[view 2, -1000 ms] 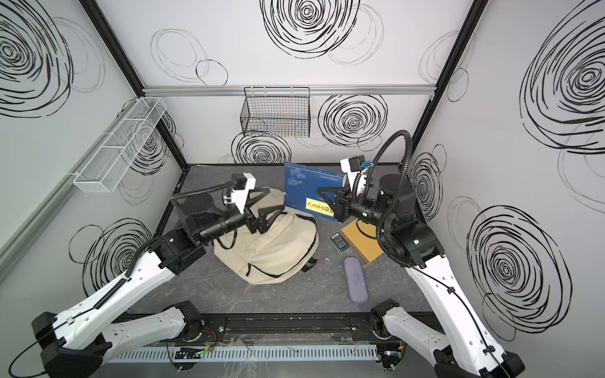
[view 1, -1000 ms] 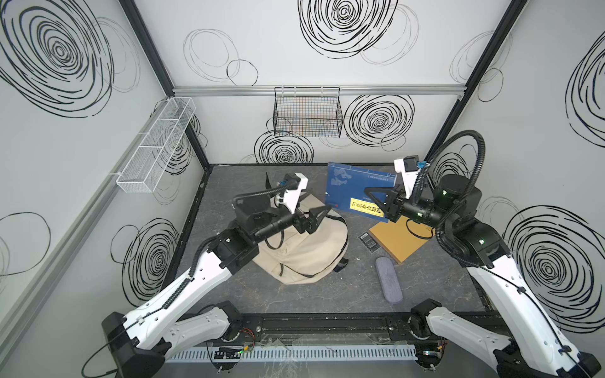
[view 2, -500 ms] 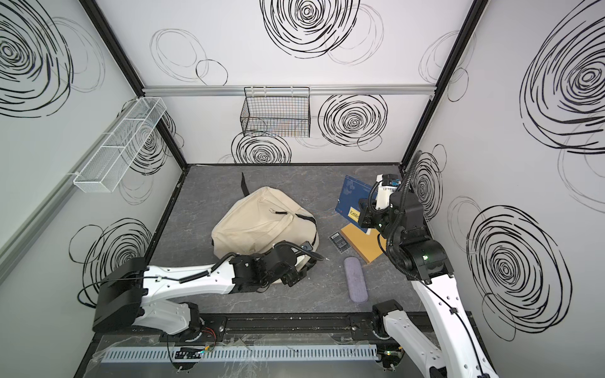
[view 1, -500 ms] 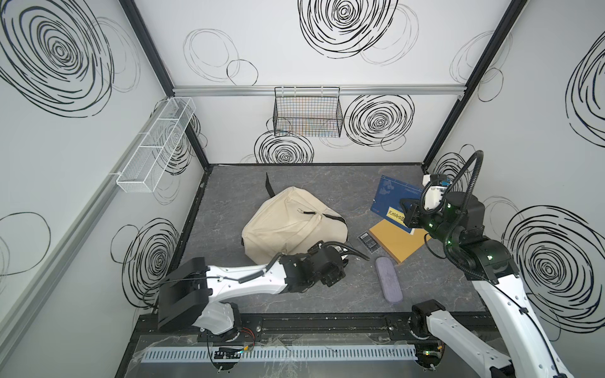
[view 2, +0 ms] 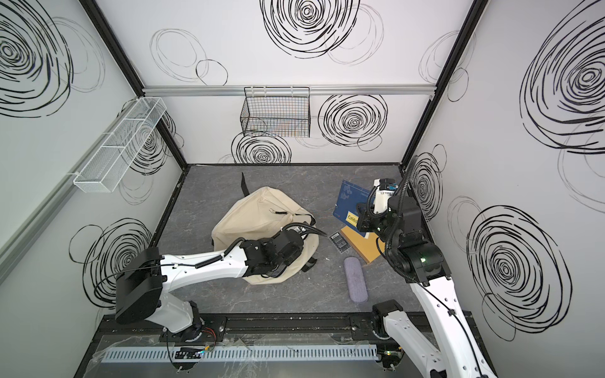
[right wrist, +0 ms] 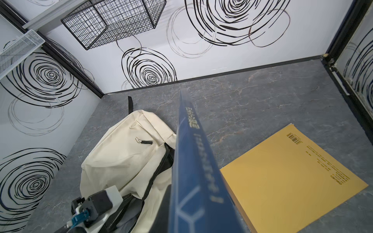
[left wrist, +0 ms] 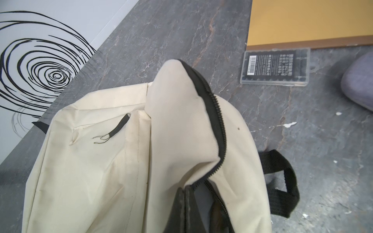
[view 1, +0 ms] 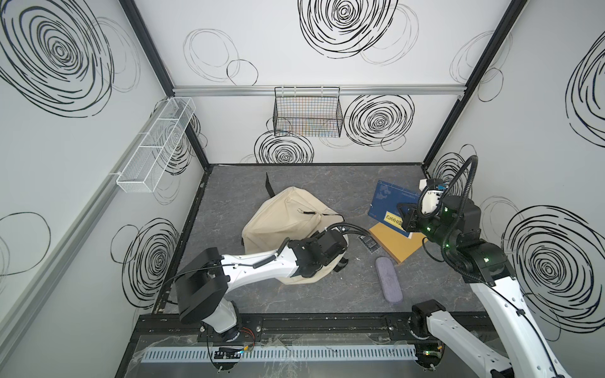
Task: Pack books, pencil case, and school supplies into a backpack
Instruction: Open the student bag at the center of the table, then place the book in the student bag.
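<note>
Backpack (view 1: 288, 216) rim clenched by L claw (left wrist: 201, 201); R claw (view 1: 404, 214) grips navy book (view 1: 389, 199); packet (view 1: 369, 243), case (view 1: 388, 279) nearby.

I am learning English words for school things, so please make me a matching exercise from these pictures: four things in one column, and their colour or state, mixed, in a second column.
Column one:
1. blue book
2. yellow book
3. pencil case
4. backpack

Column two:
A. zipper open
B. lavender-grey
C. held in the right gripper
D. lying flat, barcode up

Pairs: 1-C, 2-D, 3-B, 4-A.
</note>
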{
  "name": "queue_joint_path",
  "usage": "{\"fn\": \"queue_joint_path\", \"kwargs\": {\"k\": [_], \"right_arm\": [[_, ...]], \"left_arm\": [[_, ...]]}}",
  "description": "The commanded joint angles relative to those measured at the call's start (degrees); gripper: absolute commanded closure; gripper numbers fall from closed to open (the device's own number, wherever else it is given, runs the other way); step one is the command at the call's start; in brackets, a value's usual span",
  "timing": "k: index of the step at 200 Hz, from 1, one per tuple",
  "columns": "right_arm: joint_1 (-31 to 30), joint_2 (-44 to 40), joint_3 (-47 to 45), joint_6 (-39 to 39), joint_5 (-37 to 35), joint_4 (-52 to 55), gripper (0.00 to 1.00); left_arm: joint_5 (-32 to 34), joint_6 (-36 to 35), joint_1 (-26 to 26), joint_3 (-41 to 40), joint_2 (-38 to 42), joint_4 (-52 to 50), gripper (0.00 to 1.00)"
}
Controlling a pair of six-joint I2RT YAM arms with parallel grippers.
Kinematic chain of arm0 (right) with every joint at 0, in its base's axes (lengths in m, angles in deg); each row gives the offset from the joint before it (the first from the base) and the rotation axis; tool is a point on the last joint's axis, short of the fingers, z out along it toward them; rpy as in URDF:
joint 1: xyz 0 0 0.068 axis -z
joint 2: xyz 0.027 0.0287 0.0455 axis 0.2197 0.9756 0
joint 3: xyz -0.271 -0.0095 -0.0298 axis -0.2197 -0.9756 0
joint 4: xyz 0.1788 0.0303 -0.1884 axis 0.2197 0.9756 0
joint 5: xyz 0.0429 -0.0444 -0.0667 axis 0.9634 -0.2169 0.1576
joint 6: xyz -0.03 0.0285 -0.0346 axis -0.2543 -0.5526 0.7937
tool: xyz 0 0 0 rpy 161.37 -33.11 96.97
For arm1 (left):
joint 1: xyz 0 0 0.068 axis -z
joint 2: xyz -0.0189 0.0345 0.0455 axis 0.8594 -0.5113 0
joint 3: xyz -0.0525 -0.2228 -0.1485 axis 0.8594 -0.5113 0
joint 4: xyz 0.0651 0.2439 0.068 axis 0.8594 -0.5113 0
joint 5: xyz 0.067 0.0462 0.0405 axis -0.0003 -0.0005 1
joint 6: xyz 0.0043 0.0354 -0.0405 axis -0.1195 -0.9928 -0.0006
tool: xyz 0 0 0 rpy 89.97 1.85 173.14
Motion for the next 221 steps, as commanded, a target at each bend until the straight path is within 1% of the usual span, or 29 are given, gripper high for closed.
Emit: {"fn": "queue_joint_path", "kwargs": {"k": [1,13,31,51,64,75,87,104,137,162,178,194,221], "right_arm": [[0.25,-0.74,-0.84,-2.11,2.67,-4.30,1.00],[0.24,-1.06,-2.27,-4.03,5.45,-5.42,1.00],[0.18,-1.95,-5.33,-8.87,11.70,-8.76,1.00],[-0.07,-3.95,-11.00,-17.86,17.50,-15.67,1.00],[-1.06,-6.08,-15.16,-24.18,18.43,-20.53,1.00],[-2.58,-8.16,-18.36,-28.31,17.12,-23.74,1.00],[-4.70,-10.11,-21.11,-32.22,13.87,-25.72,1.00],[-8.54,-12.17,-25.32,-37.80,10.45,-29.27,1.00],[-17.87,-12.26,-33.53,-47.91,4.98,-37.98,1.00],[-25.07,-8.58,-35.97,-50.45,-1.05,-42.98,1.00],[-28.18,-4.77,-36.63,-50.95,-3.72,-47.78,1.00],[-29.42,-0.22,-36.11,-51.50,-4.56,-52.60,1.00],[-29.73,7.76,-33.94,-52.01,-5.92,-57.65,1.00]], "left_arm": [[-0.59,3.40,-0.93,-0.73,3.94,1.87,1.00],[-0.55,4.52,-1.65,-1.03,6.35,2.47,1.00],[-1.81,6.02,-3.37,-1.72,11.22,4.87,1.00],[-2.57,7.72,-5.68,-1.20,15.83,6.68,1.00],[-1.65,7.66,-6.27,-0.08,17.76,6.83,1.00],[-0.24,7.17,-6.30,0.51,19.15,7.43,1.00],[1.27,7.01,-6.36,0.62,20.55,8.51,1.00],[1.45,6.81,-6.37,0.74,21.56,10.18,1.00],[2.30,6.63,-5.71,0.32,21.55,12.34,1.00],[2.38,6.70,-5.59,-1.05,22.65,14.31,1.00],[1.61,6.43,-5.58,-1.57,23.28,14.83,1.00],[0.67,6.34,-5.54,-1.75,23.56,14.84,1.00],[0.27,6.71,-5.26,-2.83,24.43,14.86,1.00]]}}
